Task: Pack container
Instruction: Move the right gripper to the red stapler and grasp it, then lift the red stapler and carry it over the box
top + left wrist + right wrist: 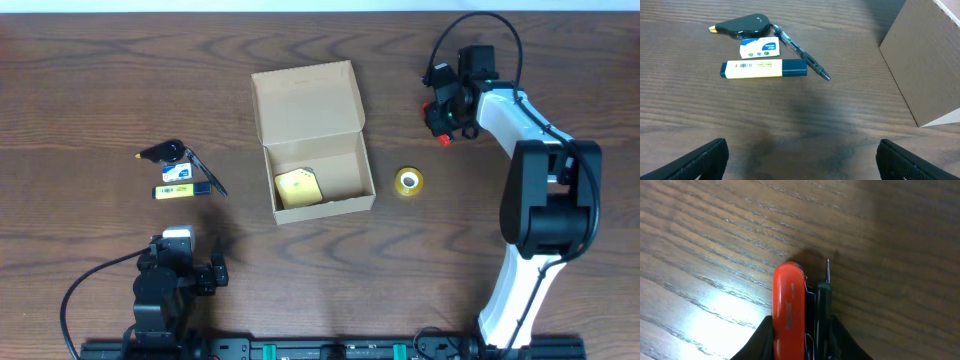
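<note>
Container [325, 211]: plain brown cardboard, matte, rectangular, unmarked. It is set at table [80, 80] centre, opening facing up. The long axis is seen running left-right, slightly skewed. Lid flap [303, 100] is hinged on the far long edge and laid back toward the far side. A rounded yellow item [297, 187] is seen inside, at the near-left corner of the floor.

Table: dark wood-grain surface with a light sheen.

Right gripper [443, 118] is held well to the right of the lid, closed on a glossy red-and-black item [789, 310] with a thin wire part; its type can't be told.

Left gripper [183, 265] is parked at the near-left, fingers [705, 157] spread wide, nothing held.

Yellow tape roll [408, 181], a small ring, is placed just beside the container's right wall, apart from it.

A cluster is found left of the container, well apart:
- black teardrop-shaped item [745, 26]
- white-blue eraser [758, 48]
- yellow highlighter with dark cap [763, 68]
- dark pen [800, 52] laid diagonally, touching the highlighter cap
</note>
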